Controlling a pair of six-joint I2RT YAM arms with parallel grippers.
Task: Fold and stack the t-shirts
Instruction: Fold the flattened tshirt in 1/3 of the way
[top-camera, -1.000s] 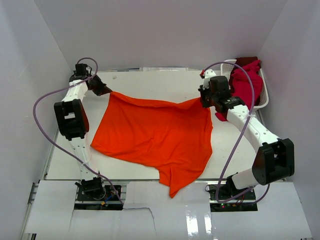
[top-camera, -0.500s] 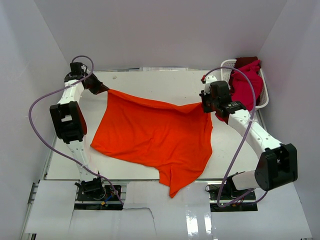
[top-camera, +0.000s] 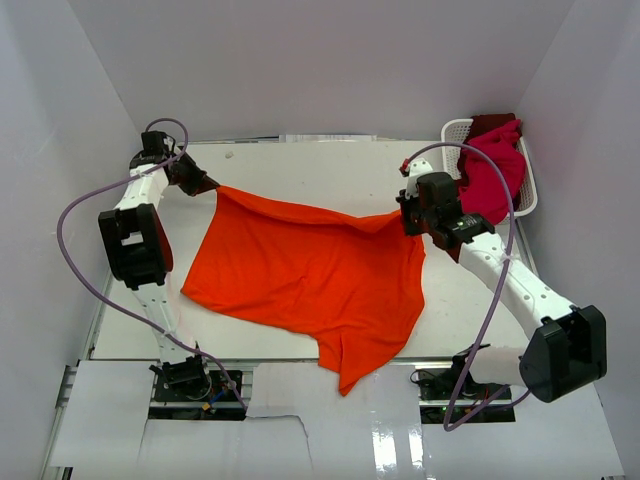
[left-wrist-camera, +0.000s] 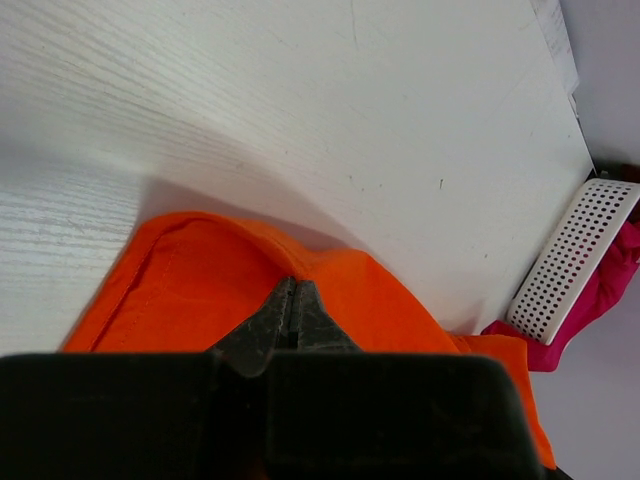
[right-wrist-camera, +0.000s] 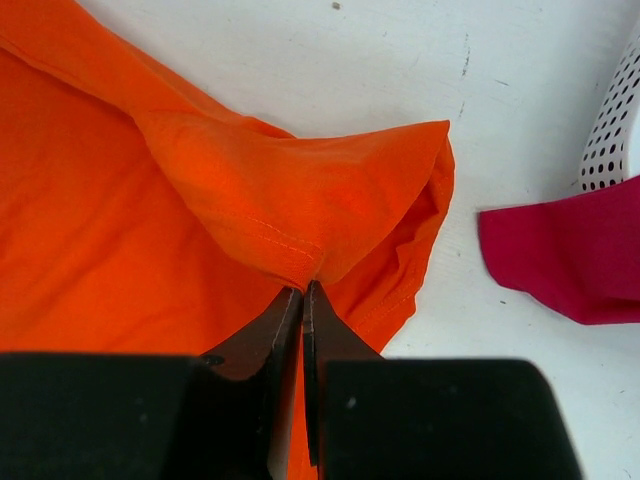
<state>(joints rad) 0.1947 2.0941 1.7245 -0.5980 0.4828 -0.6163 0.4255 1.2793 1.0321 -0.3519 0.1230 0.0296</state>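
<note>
Orange t-shirt (top-camera: 310, 275): spread wide on the white table (top-camera: 330, 165), to the left of the white lattice basket (top-camera: 452, 131), with only the far right corner coming near the basket's left side. Far edge lifted off the table and stretched between its two corners, sagging a little in the middle. Near part flat on the table, one point of cloth reaching past the near table edge, well apart from the basket. Left gripper (top-camera: 205, 184): far to the left of the basket, at the far left corner of the cloth; closed tight on a fold of the orange hem, as seen from the left wrist, with the basket in the background at the right. Right gripper (top-camera: 408, 215): just left of the basket; jaws pressed together on a bunched ridge of orange cloth with a stitched seam, clear in the right wrist view. Crimson-magenta t-shirt (top-camera: 488, 175): heaped in the basket, spilling over its near left rim toward the table, close beside the right gripper, apart from the orange cloth in the right wrist view. Dark red t-shirt (top-camera: 492, 122): at the far end of the basket, beside the crimson one.
</note>
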